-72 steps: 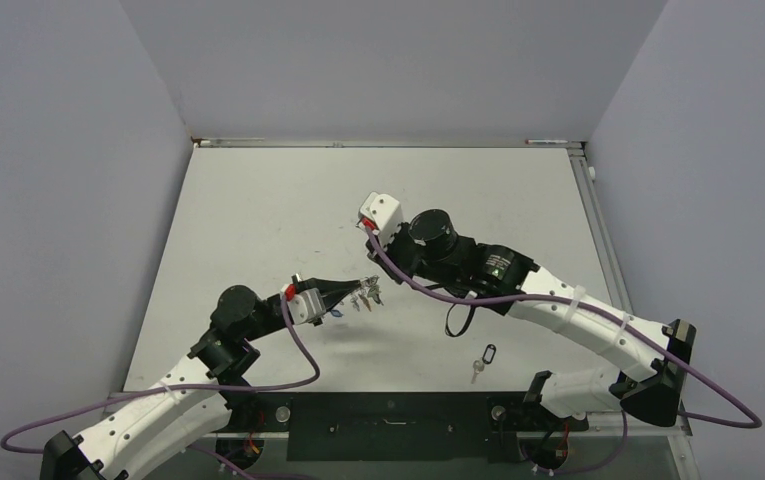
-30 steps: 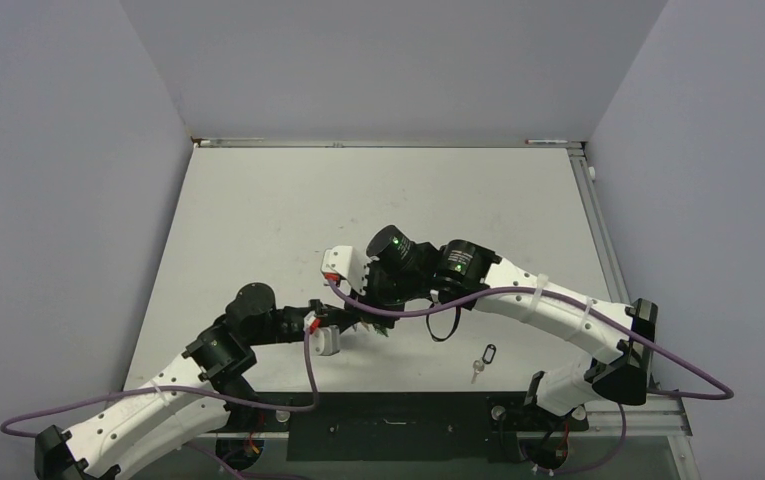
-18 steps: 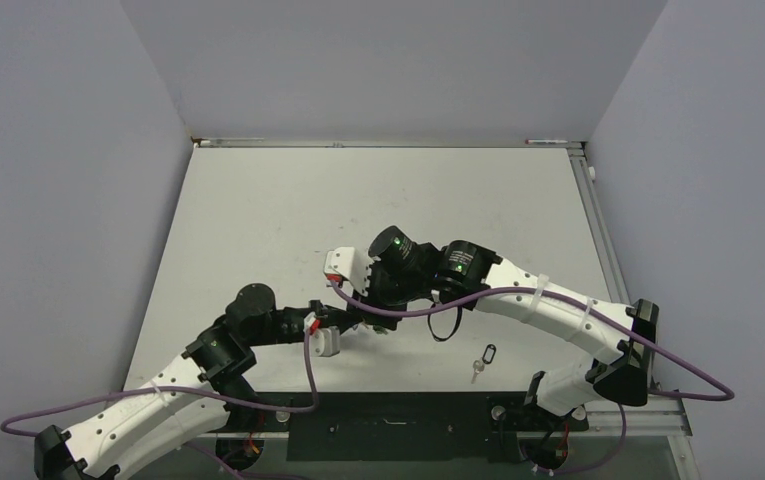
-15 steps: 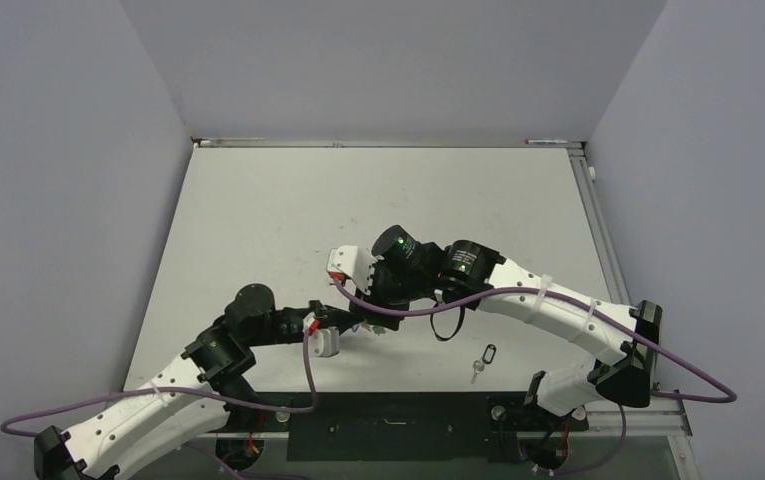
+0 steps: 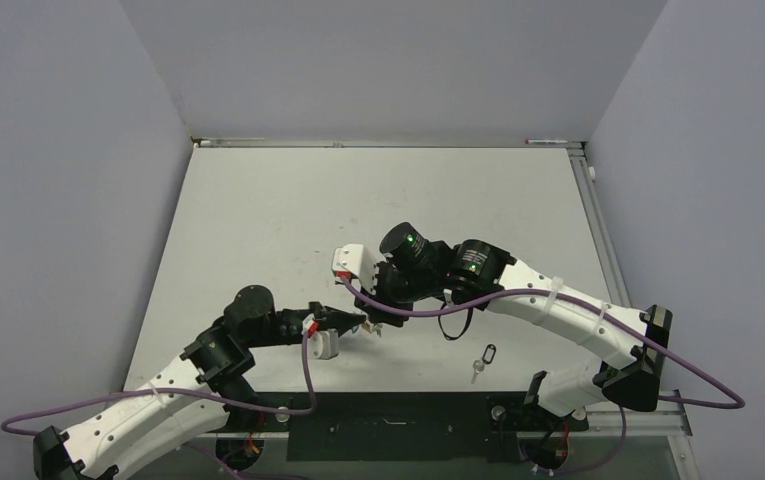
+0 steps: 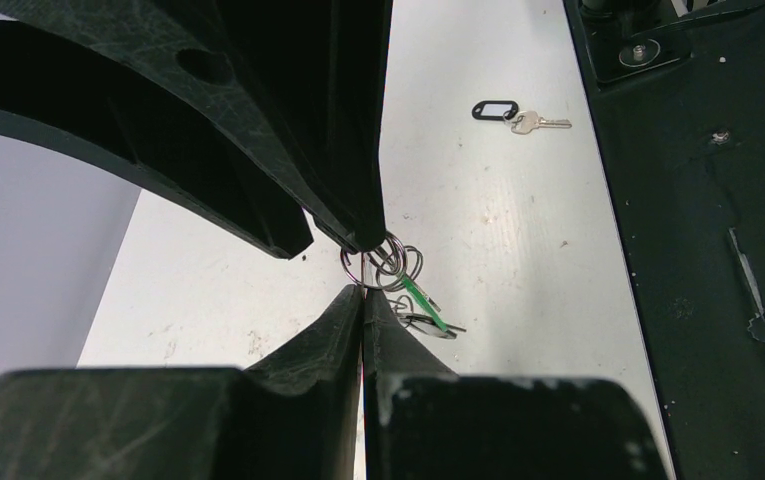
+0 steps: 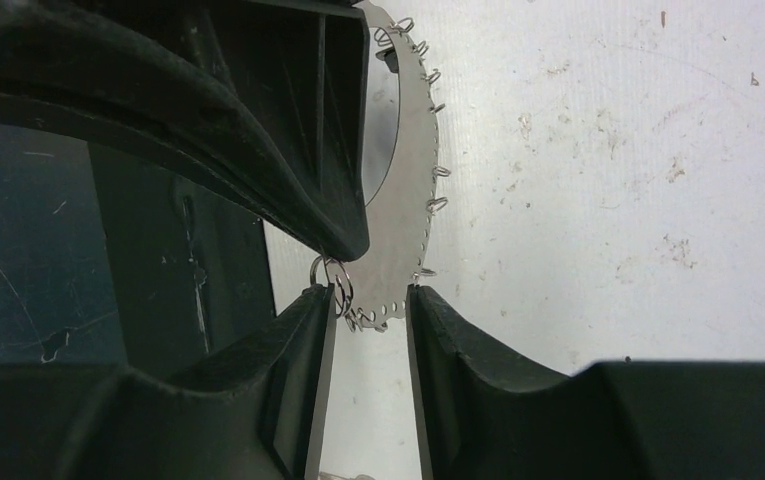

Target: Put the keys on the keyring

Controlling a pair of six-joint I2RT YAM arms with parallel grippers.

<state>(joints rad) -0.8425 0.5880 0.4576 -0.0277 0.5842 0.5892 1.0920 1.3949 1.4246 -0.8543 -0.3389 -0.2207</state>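
Left tool (image 6: 363, 297) closed, its tips pinching the keyring (image 6: 390, 262) at the centre of the left-wrist view. Keys (image 6: 421, 298) trail from it toward lower right, one of them green. Right tool (image 7: 370, 300) meets it from above, jaws apart astride silver metal; we cannot tell whether they clamp it. A black-tagged key (image 6: 518, 115) lies well apart on the worktop (image 6: 518, 230), near its front edge.

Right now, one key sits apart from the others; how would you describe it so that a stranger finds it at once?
Look at the white table's near edge, beside the right arm's base. There lies the lone key, silver, with a black oval tag. The other keys hang bunched from the left arm's fingers; this one lies flat, untouched.
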